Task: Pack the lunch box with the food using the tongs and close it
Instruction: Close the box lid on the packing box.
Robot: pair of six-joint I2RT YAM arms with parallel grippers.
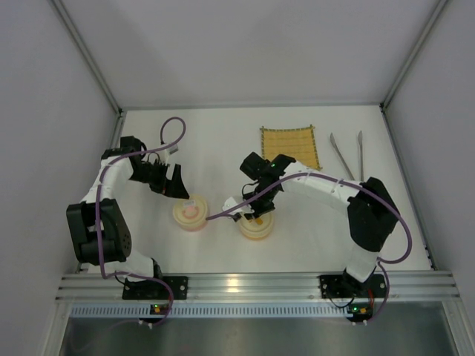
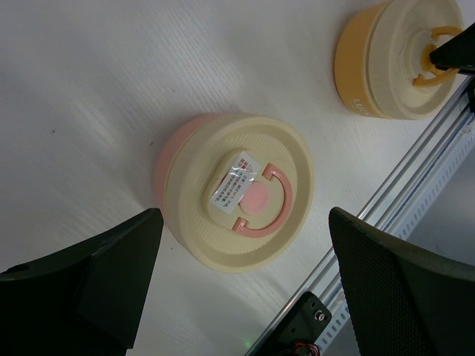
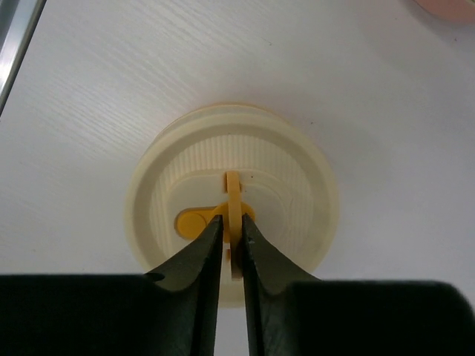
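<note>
Two round lunch box containers with cream lids stand near the front of the table. My left gripper (image 1: 180, 189) (image 2: 243, 222) hangs open just above the pink one (image 1: 190, 214) (image 2: 223, 159), whose pink handle (image 2: 269, 200) lies flat on the lid; its fingers touch nothing. My right gripper (image 1: 256, 211) (image 3: 231, 226) is shut on the upright yellow handle (image 3: 234, 189) of the orange container's lid (image 1: 256, 228) (image 3: 230, 159) (image 2: 397, 55). The silver tongs (image 1: 347, 156) lie at the back right, far from both grippers. The food is out of view.
A yellow woven mat (image 1: 289, 147) lies at the back, left of the tongs. The aluminium rail (image 1: 252, 283) (image 2: 415, 170) runs along the near edge, close to both containers. White walls enclose the table on three sides.
</note>
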